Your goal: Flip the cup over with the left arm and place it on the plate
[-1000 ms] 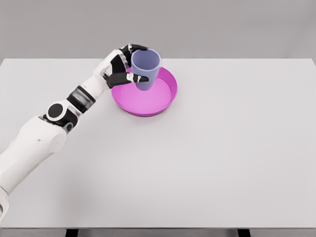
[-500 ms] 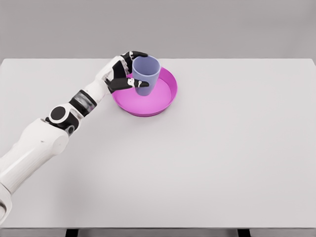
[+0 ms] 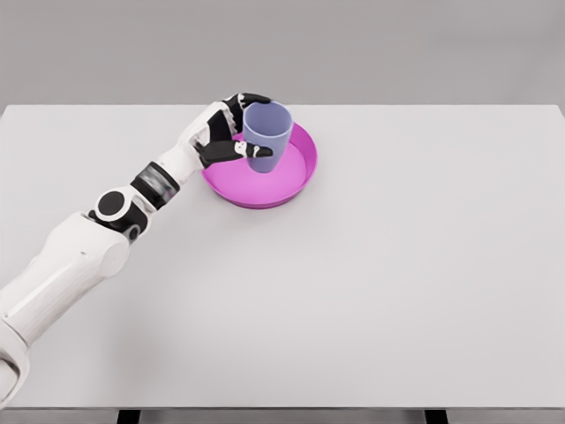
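Note:
A lavender-blue cup stands upright, mouth up, over the middle of the magenta plate. Its base is low inside the plate; whether it touches the plate floor I cannot tell. My left hand is shut on the cup from its left side, with the thumb across the front of the cup and the other fingers wrapped behind the rim. The left arm reaches in from the lower left across the table. The right arm is out of view.
The white table spreads wide around the plate, with its front edge near the bottom of the view. A grey wall runs behind the table's far edge.
The left hand has carried the cup slightly right and downward, lower into the plate. The cup has stayed upright throughout.

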Controlling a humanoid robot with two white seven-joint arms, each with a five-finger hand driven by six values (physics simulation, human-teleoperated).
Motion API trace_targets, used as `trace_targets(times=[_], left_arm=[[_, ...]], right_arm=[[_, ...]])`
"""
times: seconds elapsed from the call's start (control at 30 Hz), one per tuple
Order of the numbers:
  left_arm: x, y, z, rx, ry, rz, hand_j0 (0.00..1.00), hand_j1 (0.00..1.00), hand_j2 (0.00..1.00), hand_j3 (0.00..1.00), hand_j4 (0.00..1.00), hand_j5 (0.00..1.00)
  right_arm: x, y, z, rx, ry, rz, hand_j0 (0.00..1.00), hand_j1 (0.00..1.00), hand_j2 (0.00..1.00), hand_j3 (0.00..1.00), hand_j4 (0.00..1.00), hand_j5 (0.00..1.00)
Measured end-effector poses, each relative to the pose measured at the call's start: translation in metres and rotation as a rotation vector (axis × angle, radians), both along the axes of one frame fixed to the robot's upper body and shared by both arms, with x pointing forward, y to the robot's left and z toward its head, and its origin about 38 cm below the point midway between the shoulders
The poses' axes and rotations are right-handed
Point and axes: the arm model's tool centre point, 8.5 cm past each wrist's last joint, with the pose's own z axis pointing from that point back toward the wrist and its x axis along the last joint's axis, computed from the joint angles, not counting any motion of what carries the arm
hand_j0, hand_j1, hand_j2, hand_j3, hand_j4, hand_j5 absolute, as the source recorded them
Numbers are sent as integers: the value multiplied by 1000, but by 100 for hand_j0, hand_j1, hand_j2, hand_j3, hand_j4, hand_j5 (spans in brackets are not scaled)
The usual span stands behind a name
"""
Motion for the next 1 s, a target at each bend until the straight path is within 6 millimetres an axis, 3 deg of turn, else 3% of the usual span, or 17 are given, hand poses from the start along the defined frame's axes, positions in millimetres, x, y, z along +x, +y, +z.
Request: trace_targets(times=[0.33, 0.6, 1.0], left_arm=[[2, -3, -13, 8, 32, 18, 63, 63, 63, 63, 63, 63], [2, -4, -13, 10, 29, 18, 80, 80, 80, 80, 80, 80], [2, -4, -11, 7, 23, 16, 94, 94, 94, 94, 94, 94]], right_arm=[[0, 0, 0, 0, 0, 0, 100, 100, 100, 100, 100, 100], [0, 0, 0, 0, 0, 0, 100, 100, 100, 100, 100, 100], [0, 0, 0, 0, 0, 0, 100, 100, 100, 100, 100, 100]])
